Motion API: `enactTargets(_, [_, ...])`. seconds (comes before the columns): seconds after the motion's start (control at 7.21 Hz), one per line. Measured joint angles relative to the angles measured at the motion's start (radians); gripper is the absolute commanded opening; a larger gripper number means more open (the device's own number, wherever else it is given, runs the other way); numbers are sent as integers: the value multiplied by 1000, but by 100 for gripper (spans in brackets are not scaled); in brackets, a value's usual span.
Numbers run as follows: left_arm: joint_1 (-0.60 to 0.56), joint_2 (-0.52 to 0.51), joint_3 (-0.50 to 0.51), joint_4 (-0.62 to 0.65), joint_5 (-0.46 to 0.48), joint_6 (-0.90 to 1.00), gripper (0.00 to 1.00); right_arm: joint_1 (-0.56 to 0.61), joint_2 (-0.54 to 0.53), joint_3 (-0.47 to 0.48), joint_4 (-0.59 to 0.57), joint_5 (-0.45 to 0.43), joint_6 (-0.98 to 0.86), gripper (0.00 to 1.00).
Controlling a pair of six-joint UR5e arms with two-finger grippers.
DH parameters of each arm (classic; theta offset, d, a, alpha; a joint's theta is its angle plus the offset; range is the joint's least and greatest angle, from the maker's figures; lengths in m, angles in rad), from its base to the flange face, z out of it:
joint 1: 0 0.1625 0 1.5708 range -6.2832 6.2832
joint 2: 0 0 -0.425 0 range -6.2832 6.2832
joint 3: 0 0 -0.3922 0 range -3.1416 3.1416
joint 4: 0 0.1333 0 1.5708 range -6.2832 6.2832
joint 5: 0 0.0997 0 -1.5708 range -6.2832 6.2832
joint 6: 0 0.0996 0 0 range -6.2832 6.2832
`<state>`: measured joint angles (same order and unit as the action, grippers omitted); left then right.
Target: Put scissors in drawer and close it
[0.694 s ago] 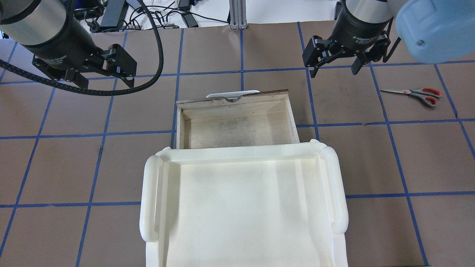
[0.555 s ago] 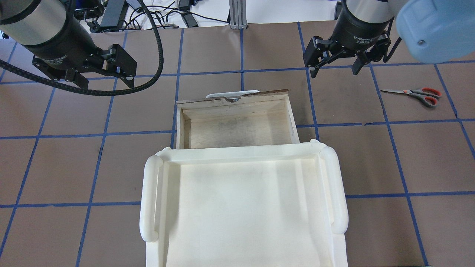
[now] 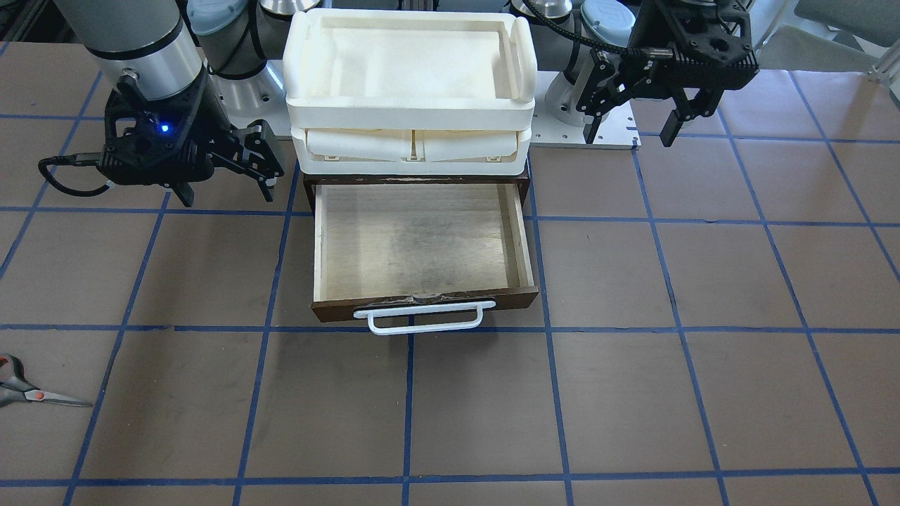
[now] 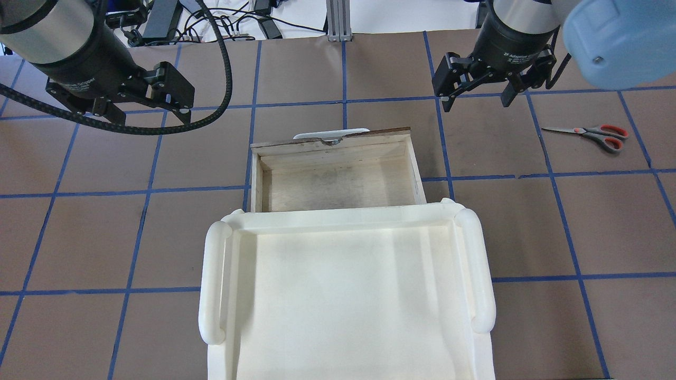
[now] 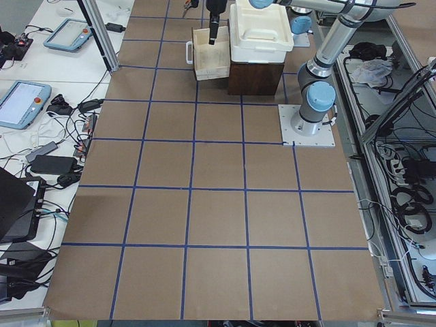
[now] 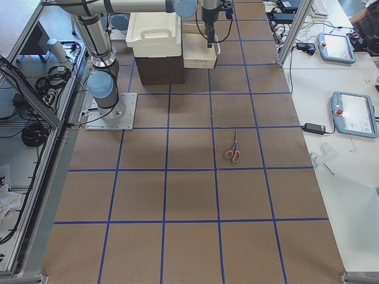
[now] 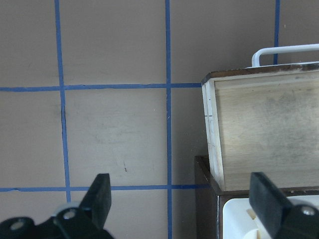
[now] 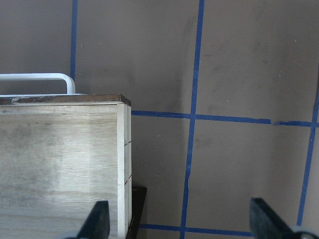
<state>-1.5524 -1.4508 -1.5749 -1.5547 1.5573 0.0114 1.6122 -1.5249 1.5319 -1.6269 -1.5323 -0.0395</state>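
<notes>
The scissors [image 4: 591, 133] lie flat on the brown table at the far right, grey handles lined orange-red; they also show in the front view [image 3: 28, 390] and the right side view [image 6: 233, 148]. The drawer [image 4: 327, 143] is pulled open and empty, with a pale plywood inside and a white bar handle [image 3: 422, 325]. My right gripper [image 4: 475, 99] is open and empty, hovering between the drawer and the scissors. My left gripper [image 4: 150, 112] is open and empty, to the left of the drawer. The drawer's corners show in both wrist views [image 7: 214, 144] [image 8: 122, 149].
A white plastic tray unit [image 4: 211, 279] sits on the dark cabinet above the drawer's back [image 3: 408, 105]. Blue tape lines grid the table. Cables and devices lie past the far edge [image 4: 227, 21].
The right gripper has stayed where it was. The scissors, the drawer and the left gripper stay as they were.
</notes>
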Motion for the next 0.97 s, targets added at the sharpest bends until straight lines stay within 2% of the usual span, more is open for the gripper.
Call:
enactTargets(0.55, [7,-82,140,-49,12,-6,100,0,0,3,5,0,-27,100])
enactTargets(0.97, [6,-80,127,-57,5,-2,100,-20,3,6,4,2,-75,100])
